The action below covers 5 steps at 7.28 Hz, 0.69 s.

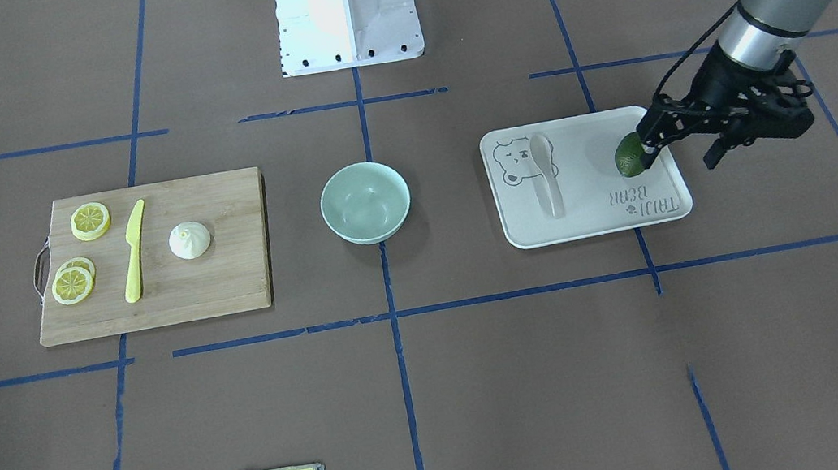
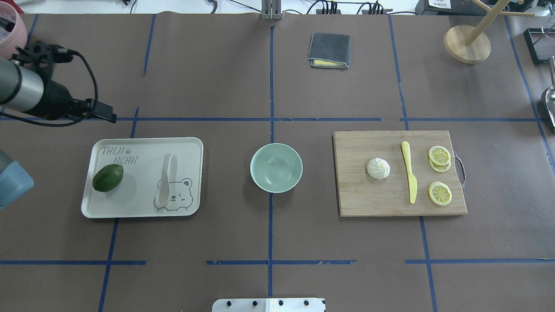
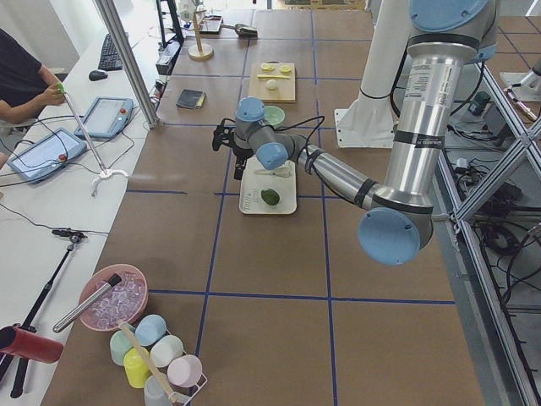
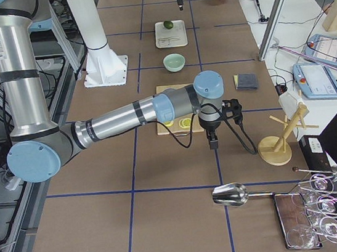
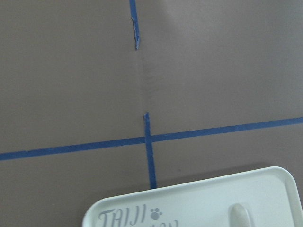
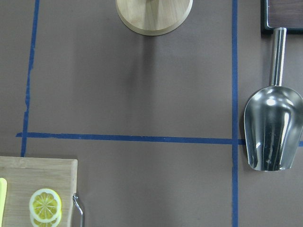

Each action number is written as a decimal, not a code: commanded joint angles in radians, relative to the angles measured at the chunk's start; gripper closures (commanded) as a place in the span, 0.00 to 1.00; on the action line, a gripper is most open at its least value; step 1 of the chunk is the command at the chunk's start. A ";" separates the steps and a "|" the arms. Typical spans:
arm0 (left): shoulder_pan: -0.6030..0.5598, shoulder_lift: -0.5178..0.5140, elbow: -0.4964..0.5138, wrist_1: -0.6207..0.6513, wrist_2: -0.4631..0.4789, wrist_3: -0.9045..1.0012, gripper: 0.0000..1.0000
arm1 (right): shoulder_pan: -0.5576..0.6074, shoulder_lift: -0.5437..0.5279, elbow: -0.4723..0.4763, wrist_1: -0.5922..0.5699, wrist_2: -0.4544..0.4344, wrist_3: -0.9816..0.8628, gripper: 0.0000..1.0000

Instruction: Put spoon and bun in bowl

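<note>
The off-white spoon (image 1: 547, 184) lies on a white bear-print tray (image 1: 598, 222), and also shows in the overhead view (image 2: 164, 182). The white bun (image 1: 189, 240) sits on a wooden cutting board (image 1: 229, 286). The mint-green bowl (image 1: 365, 201) stands empty between tray and board. My left gripper (image 1: 679, 149) hovers beyond the tray's far left corner, near a green avocado (image 1: 628, 156); its fingers look apart and empty. My right gripper (image 4: 212, 140) hangs beyond the board's right end. I cannot tell if it is open.
A yellow knife (image 2: 409, 177) and lemon slices (image 2: 439, 193) lie on the board beside the bun (image 2: 378, 168). A grey cloth (image 2: 328, 50) lies at the far middle. A wooden stand (image 2: 467, 43) and a metal scoop (image 6: 273, 132) are at the far right.
</note>
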 commanded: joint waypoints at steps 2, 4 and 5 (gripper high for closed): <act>0.196 -0.080 0.057 -0.001 0.169 -0.211 0.08 | -0.031 -0.004 0.064 0.000 0.043 0.122 0.00; 0.260 -0.101 0.100 -0.001 0.226 -0.245 0.15 | -0.074 -0.002 0.087 0.002 0.041 0.175 0.00; 0.287 -0.129 0.131 -0.001 0.236 -0.265 0.19 | -0.079 -0.001 0.096 0.000 0.041 0.178 0.00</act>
